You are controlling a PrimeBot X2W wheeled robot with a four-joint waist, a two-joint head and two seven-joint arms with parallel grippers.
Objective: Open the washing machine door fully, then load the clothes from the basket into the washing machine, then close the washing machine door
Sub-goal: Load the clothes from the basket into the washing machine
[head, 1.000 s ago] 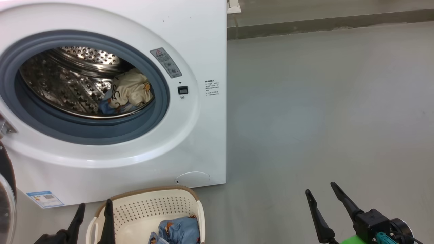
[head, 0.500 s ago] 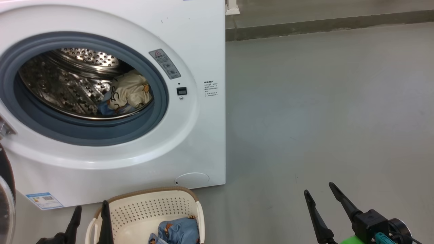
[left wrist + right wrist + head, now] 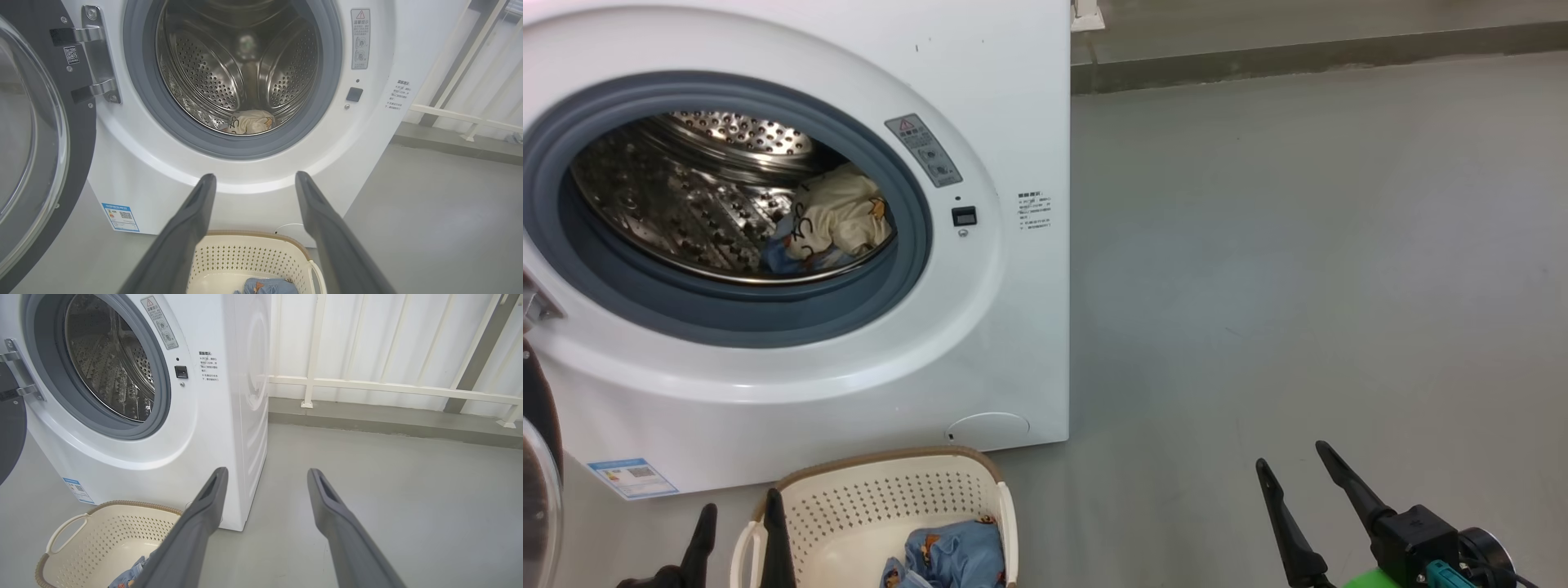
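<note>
The white washing machine (image 3: 1013, 106) stands with its round black door (image 3: 36, 155) swung wide to the left. A cream garment (image 3: 837, 214) lies in the steel drum (image 3: 241, 69). On the floor in front sits the cream basket (image 3: 890, 490) holding a light blue printed garment (image 3: 960, 555). My left gripper (image 3: 739, 510) hangs open, empty, over the basket's left rim. Well to the right, over bare floor, my right gripper (image 3: 1294, 457) is open and empty too.
Grey floor (image 3: 1298, 245) stretches right of the machine. A white railing (image 3: 388, 388) on a low kerb runs along the back wall. The open door edge (image 3: 535, 490) juts out at the far left.
The left gripper has sunk slightly toward the bottom edge. The picture wobbled a little as the camera moved. Clothes, basket and right gripper stay put.
</note>
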